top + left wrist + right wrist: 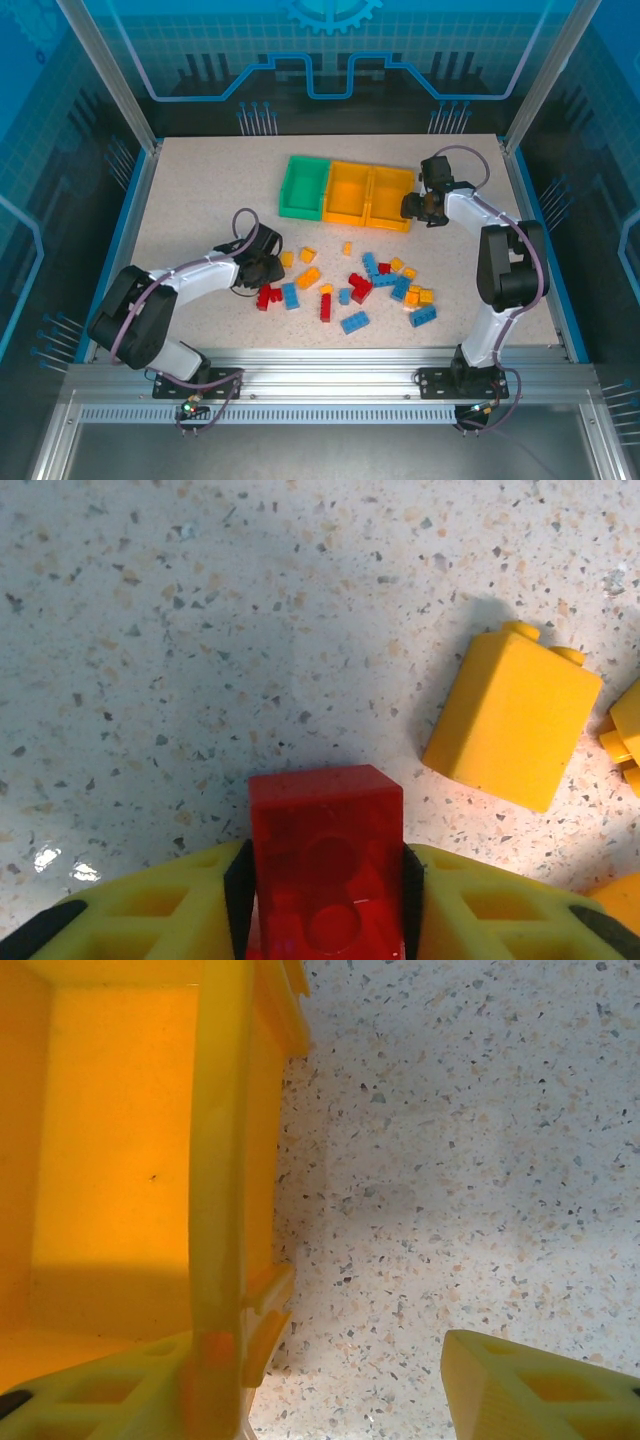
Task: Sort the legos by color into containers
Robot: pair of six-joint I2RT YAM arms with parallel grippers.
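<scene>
Toward the near-left part of the table (180, 200), the left gripper (264, 268) sits low over the speckled top. Its jaws are drawn narrow on a red brick (325, 850), and in the wrist view the black pads (240, 890) press against both of its sides. The brick sits deep and square between the fingers, so the hold looks sound. I judge the step in hand to be the lift, and it should go straight up. A yellow brick (512, 720) lies just beside the red one on its right, apart from it, and a sideways drag would knock it.

More bricks (350, 285) in red, blue and yellow lie scattered across the middle of the table toward the near edge. A carry should pass above them.

Near the far edge stands a row of bins: a green bin (300, 212) on the left and two orange-yellow bins (390, 222) to its right. None is red. The green one is probably the easiest reach.

At the right end of the row, the right gripper (320, 1345) is half open and holds nothing. It straddles the last bin's right wall, one finger (100, 1390) close against the wall and the other over bare table. There it seems clear of the left arm's route.
</scene>
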